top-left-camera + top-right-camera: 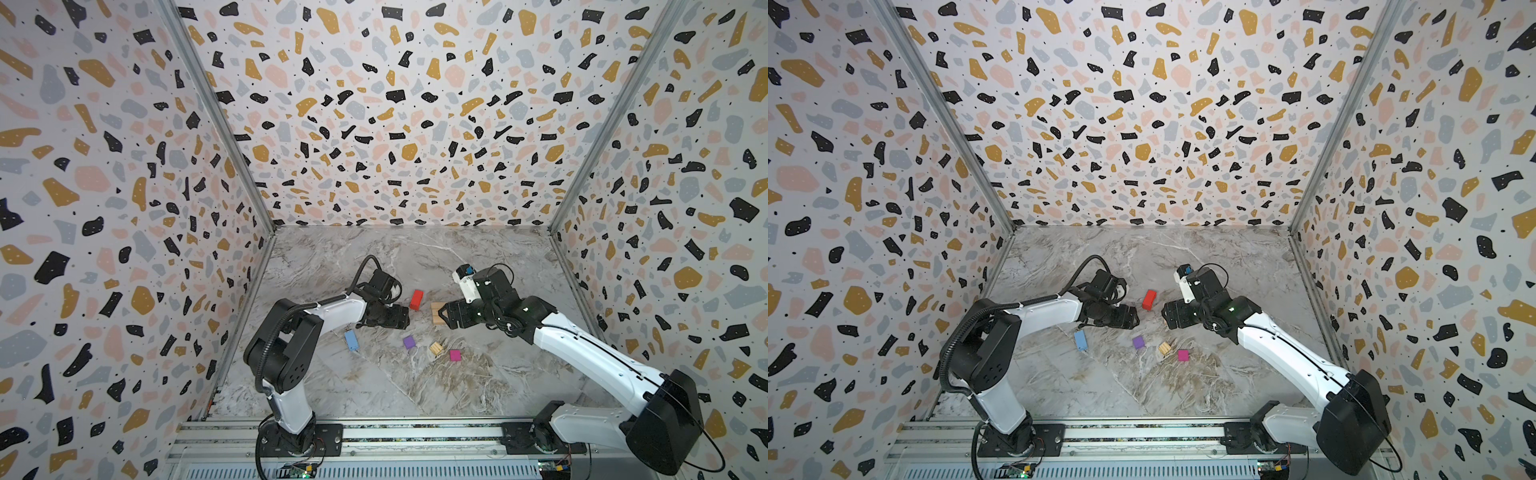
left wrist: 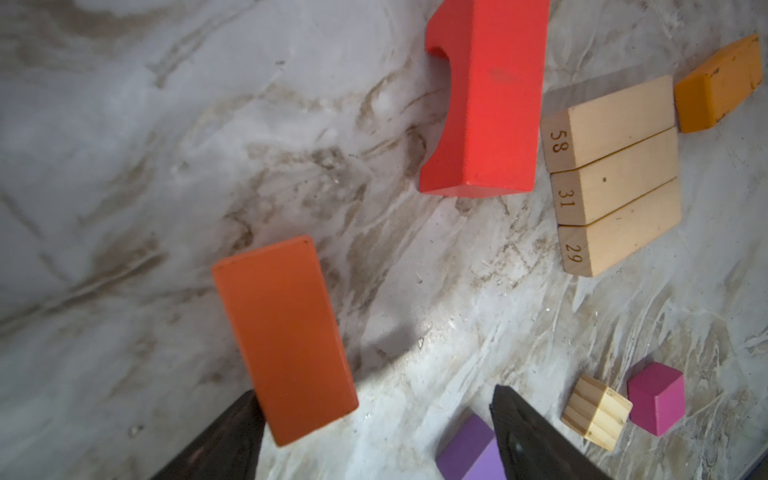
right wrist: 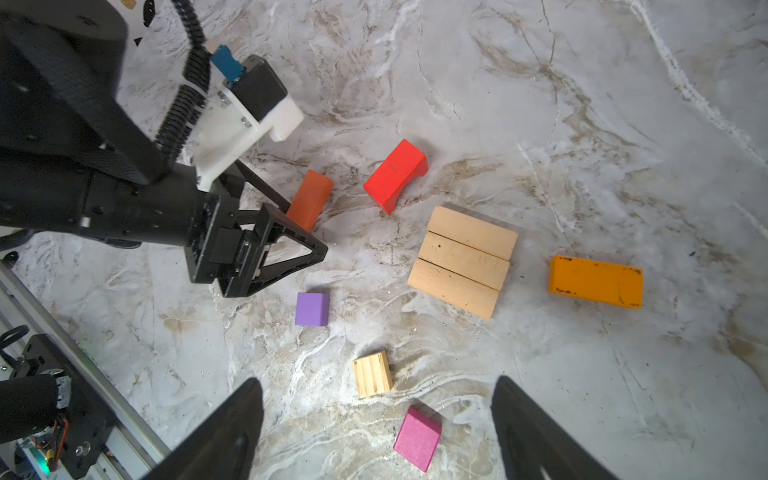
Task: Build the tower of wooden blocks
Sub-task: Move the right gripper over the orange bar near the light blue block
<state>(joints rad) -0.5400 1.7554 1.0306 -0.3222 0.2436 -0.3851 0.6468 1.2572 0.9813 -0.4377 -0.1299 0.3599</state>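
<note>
1. On the near counter (image 1: 374, 386), the magenta cube (image 1: 455, 355), tan cube (image 1: 435, 348), purple cube (image 1: 409, 342) and light blue block (image 1: 351, 340) are laid apart, none stacked.
2. The right fingers (image 3: 224, 436) are spread wide, nothing gripped.
3. The left fingers (image 2: 523, 436) are parted, with a red-orange block (image 2: 286, 336) seen just beside one.
4. Three tan oblongs (image 3: 463, 262) are laid touching side by side, with the orange block (image 3: 596, 281) to their right.
5. The red block (image 1: 416, 300) is set farthest.

Terrazzo-patterned walls (image 1: 395, 104) enclose a marble tabletop (image 1: 374, 386)
</note>
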